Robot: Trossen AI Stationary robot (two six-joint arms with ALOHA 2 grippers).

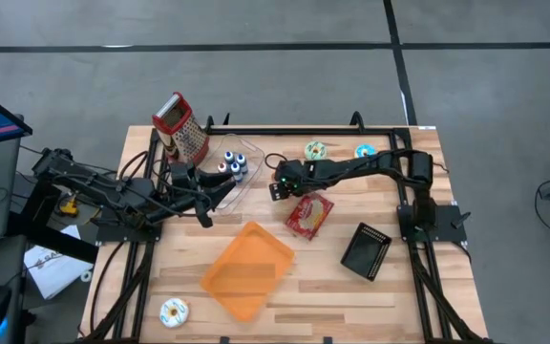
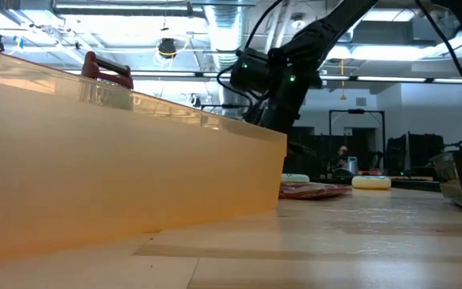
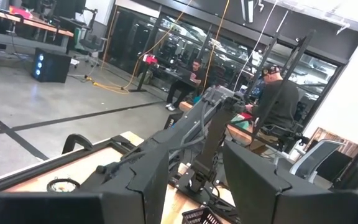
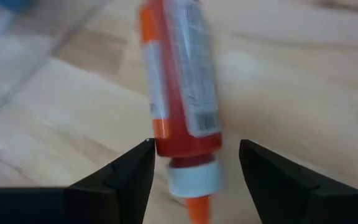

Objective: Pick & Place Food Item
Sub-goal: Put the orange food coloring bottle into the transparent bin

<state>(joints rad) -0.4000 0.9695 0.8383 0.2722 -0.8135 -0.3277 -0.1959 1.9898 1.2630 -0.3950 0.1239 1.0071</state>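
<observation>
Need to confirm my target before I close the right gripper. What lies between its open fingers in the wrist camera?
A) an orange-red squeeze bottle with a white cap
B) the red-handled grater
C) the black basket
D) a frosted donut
A: in the right wrist view the orange-red squeeze bottle lies on the wooden table, its white cap end between the spread fingers of the right gripper, which are not yet closed on it.

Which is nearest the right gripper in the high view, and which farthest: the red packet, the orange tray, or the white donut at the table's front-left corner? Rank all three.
From the right gripper:
1. Red packet, just beside it toward the table's middle.
2. Orange tray, farther toward the front.
3. White donut, front-left corner.
</observation>
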